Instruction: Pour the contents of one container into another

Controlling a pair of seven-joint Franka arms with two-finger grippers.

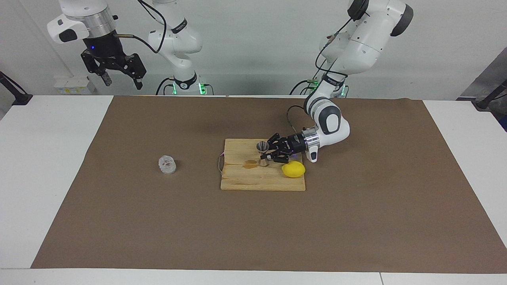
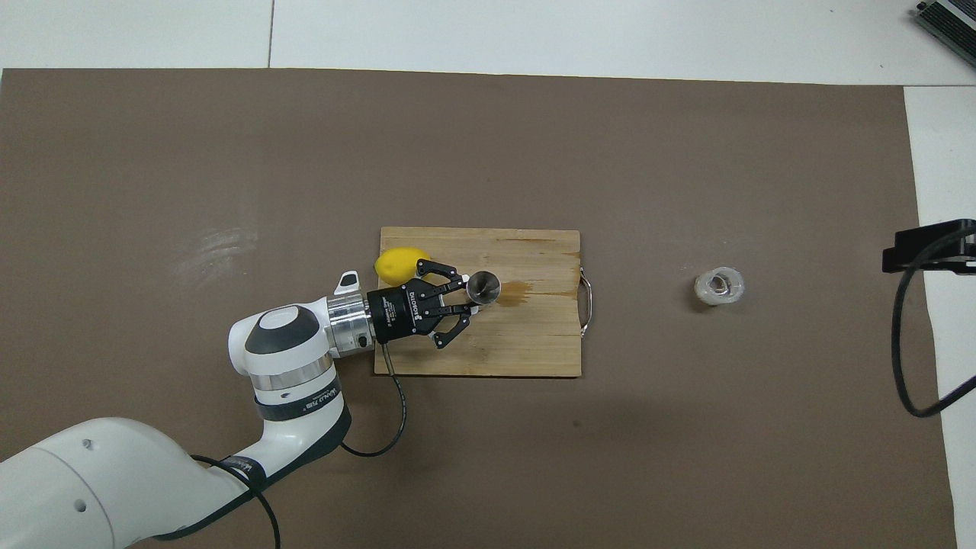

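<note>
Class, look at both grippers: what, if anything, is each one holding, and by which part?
The left gripper grips the steel jigger at its narrow waist, upright on the cutting board. The right gripper hangs in the air, holding nothing.

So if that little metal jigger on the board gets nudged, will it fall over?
Probably not. The jigger is tall with a narrow waist, so a sideways push might tip it if it stood free. Its steel looks smooth, perhaps slippery. The left gripper closes around its waist, which should steady it.
</note>
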